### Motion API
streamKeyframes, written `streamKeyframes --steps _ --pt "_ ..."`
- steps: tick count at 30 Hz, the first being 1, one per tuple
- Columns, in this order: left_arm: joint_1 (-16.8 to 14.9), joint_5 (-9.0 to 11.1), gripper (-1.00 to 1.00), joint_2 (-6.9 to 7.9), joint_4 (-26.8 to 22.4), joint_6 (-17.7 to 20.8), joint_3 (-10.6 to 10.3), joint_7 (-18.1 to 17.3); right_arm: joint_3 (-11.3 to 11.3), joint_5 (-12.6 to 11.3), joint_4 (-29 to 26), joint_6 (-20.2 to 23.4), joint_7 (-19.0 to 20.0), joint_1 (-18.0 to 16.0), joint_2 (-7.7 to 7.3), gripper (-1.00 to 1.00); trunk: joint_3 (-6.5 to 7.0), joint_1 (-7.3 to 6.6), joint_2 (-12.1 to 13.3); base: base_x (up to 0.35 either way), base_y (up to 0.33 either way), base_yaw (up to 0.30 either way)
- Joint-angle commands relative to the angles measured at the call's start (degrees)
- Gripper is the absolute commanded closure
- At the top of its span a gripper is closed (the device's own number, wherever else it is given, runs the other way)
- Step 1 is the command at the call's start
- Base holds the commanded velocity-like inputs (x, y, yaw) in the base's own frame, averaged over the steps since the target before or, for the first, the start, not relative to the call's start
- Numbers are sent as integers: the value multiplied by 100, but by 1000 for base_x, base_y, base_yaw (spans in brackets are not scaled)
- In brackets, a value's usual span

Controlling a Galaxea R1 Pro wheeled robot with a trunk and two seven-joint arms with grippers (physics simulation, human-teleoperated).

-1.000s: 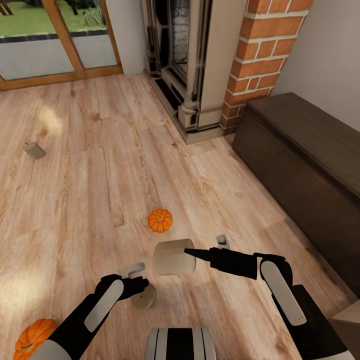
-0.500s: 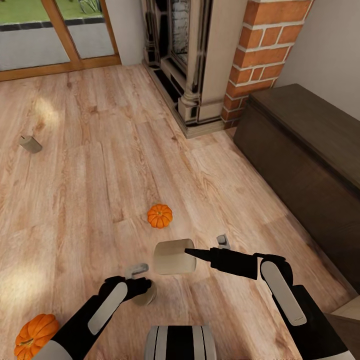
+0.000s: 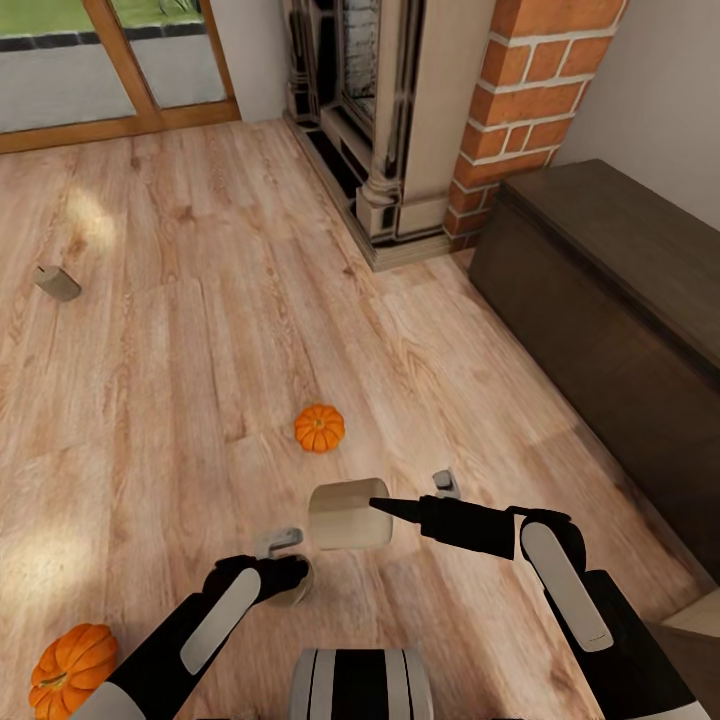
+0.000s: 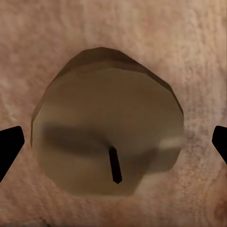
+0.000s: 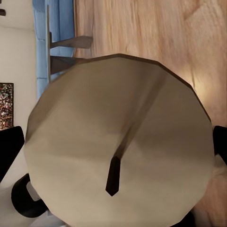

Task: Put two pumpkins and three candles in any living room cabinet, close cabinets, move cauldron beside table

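A large pumpkin (image 3: 70, 668) sits on the plank floor (image 3: 180, 380) at far left, with one candle (image 3: 56, 283) lying well beyond it. The left gripper (image 3: 283, 567) hangs spread over a second candle (image 3: 292, 588) standing on the floor, its fingertips (image 4: 9, 149) wide of the wax. A smaller pumpkin (image 3: 319, 428) rests mid-floor. The right gripper (image 3: 385, 507) pinches a third candle (image 3: 348, 514) held sideways in the air. The dark cabinet (image 3: 600, 300) stands closed at right.
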Motion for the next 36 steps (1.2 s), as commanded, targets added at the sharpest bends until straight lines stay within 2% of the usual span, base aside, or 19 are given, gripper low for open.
streamKeyframes --steps 1,5,10,14,23,26,35,36 --pt "-5 60 -100 6 -9 -35 -21 59 2 29 -1 11 36 -3 -3 100 -26 1 -3 0 0 0" --pt "-5 59 -100 5 -9 -83 -23 59 2 42 -1 11 35 -3 -3 100 -115 12 -8 0 0 0" --pt "-5 59 -100 5 -9 -94 -24 59 2 53 -1 11 28 -3 -3 100 -115 12 -8 0 0 0" --pt "-5 59 -100 5 -9 -95 -24 59 2 55 -1 11 28 -3 -3 100 -204 22 -14 0 0 0" --pt "-5 60 -100 5 -9 -95 -24 59 2 55 0 11 28 -3 -3 100 -204 22 -14 0 0 0" --pt "-5 60 -100 5 -9 -95 -24 59 2 58 0 11 28 -3 -3 100 -270 30 -18 0 0 0" --pt "-5 59 -100 5 -10 -95 -24 59 2 63 0 11 28 -3 -3 100 -270 30 -18 0 0 0" --pt "-5 59 100 5 -10 -95 -24 59 2 63 2 11 28 -3 -3 100 -270 30 -18 0 0 0"
